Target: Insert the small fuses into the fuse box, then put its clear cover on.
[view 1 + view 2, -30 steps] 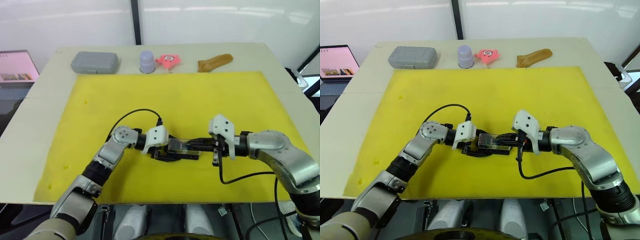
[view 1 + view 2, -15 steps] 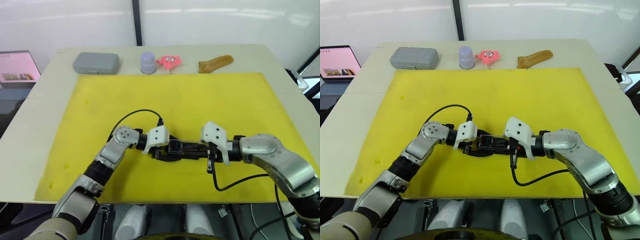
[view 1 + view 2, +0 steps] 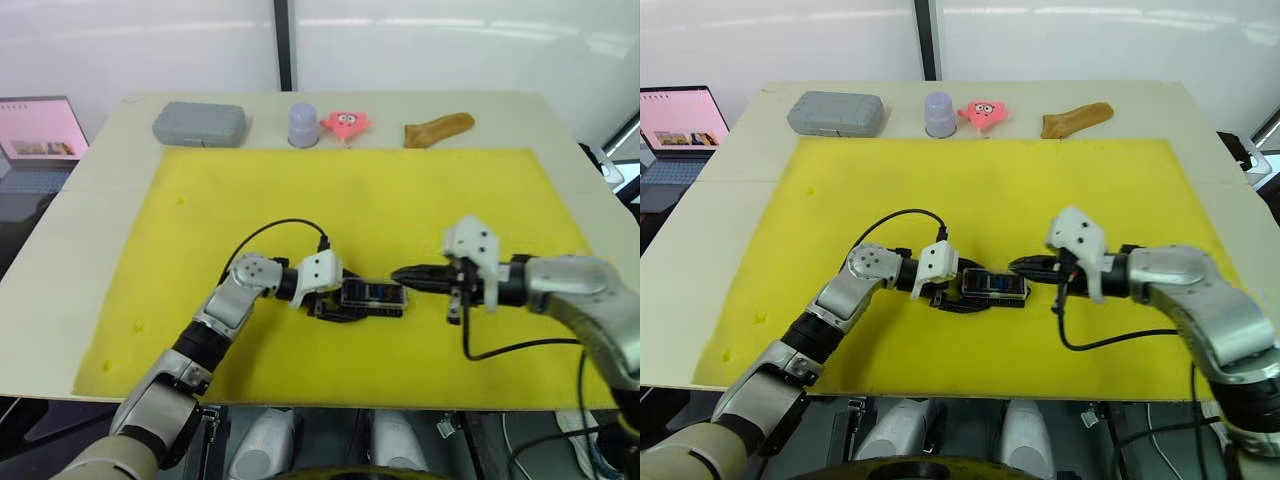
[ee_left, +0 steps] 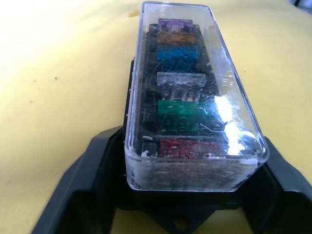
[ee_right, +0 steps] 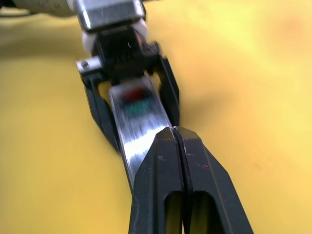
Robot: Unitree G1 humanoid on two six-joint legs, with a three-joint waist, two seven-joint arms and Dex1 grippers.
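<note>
Left wrist view, six small fuses [image 4: 179, 80], one clear cover [image 4: 229, 105]

I am seeing the clear cover [image 4: 187, 97] looking like shiny see-through plastic with little scratches. Under it the small fuses [image 4: 178, 80] are looking like smooth colored plastic. The fuse box [image 4: 105, 161] is looking like dull black plastic. The left claw [image 3: 335, 300] and the right claw [image 5: 178, 139] are showing black plastic fingers, a bit shiny. The yellow mat [image 3: 400, 210] is looking soft and matt. The worktop [image 3: 90, 170] is looking smooth and pale.
</note>
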